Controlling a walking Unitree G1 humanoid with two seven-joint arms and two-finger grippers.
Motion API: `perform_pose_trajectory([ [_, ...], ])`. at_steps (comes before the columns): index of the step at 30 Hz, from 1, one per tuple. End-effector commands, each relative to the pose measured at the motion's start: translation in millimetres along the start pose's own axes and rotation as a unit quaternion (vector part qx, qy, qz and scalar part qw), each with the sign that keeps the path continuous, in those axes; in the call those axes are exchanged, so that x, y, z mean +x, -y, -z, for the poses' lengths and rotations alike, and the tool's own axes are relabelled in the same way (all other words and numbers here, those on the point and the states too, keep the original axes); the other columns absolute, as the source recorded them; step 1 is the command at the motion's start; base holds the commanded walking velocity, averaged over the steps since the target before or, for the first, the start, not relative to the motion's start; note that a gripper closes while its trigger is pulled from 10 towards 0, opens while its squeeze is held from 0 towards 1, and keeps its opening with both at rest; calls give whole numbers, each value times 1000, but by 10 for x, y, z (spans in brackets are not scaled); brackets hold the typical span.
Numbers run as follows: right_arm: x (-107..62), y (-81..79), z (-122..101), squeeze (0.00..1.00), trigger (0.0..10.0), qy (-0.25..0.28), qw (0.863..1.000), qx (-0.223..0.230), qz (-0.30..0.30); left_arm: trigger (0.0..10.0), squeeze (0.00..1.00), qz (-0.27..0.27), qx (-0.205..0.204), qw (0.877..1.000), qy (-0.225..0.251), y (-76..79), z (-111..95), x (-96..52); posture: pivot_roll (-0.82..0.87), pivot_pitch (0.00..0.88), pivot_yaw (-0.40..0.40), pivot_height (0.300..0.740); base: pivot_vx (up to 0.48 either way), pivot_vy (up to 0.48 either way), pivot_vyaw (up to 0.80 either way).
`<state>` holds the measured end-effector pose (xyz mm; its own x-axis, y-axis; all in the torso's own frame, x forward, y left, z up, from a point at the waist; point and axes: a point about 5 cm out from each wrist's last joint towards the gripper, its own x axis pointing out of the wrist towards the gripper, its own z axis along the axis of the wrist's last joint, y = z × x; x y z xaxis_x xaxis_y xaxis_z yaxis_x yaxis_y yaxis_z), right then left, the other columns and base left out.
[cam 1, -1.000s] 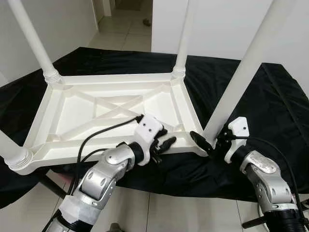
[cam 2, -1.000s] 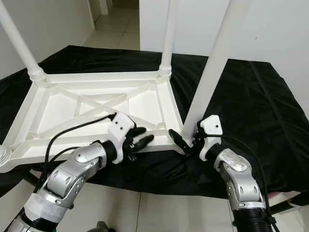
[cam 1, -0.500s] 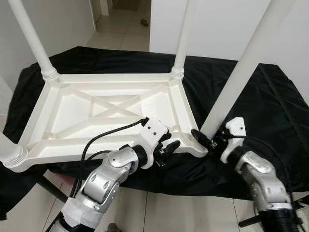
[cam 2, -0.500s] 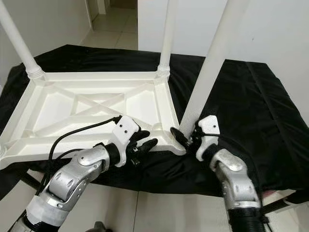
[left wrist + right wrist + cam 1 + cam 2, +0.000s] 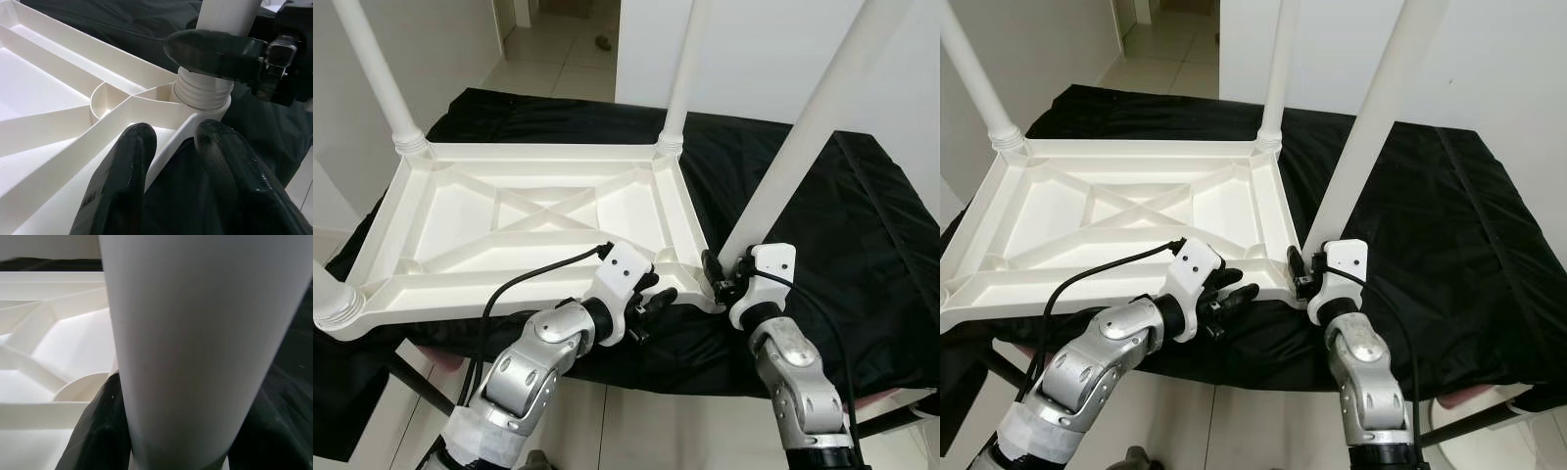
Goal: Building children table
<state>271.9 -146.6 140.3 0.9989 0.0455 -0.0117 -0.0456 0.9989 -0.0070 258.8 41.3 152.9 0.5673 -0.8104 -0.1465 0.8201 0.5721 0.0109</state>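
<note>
Two grippers work the near right corner of the upturned white children's table (image 5: 538, 220). Left gripper (image 5: 651, 297) at 6 o'clock: fingers (image 5: 122, 181) narrowly parted, straddling the near rim beside the corner socket. Right gripper (image 5: 722, 277) at 5 o'clock: clamped around the base of the near right leg (image 5: 808, 142), which stands in the socket. Table lies on a black cloth (image 5: 862, 245). Far legs (image 5: 680, 69) stand upright at 12 o'clock.

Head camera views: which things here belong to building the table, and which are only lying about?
Job:
- white plastic upside-down tabletop
- white round leg at its near corner
- right tool, gripping that leg
- left tool, astride the tabletop's rim

Lying about:
- black cloth underneath
</note>
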Motion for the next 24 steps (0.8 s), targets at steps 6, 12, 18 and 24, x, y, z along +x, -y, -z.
perform_pose_trajectory([
  [6,-31,-60,141,0,10000,-46,999,16,9,10000,0,-33,-18,999,0,-87,60,27,-25,39,-41,740,0,0,0],
  [12,-21,-90,66,1000,10000,-19,998,37,-38,10000,0,-34,-37,999,6,-78,25,54,-20,19,-34,740,0,0,0],
  [18,1,-36,5,0,10000,-7,995,20,-96,10000,0,-48,-30,998,12,-83,-21,85,-16,5,-31,740,0,0,0],
  [24,-2,61,-41,0,10000,11,985,2,-172,10000,0,-43,-34,998,18,-45,-43,90,-11,0,-29,740,0,0,0],
])
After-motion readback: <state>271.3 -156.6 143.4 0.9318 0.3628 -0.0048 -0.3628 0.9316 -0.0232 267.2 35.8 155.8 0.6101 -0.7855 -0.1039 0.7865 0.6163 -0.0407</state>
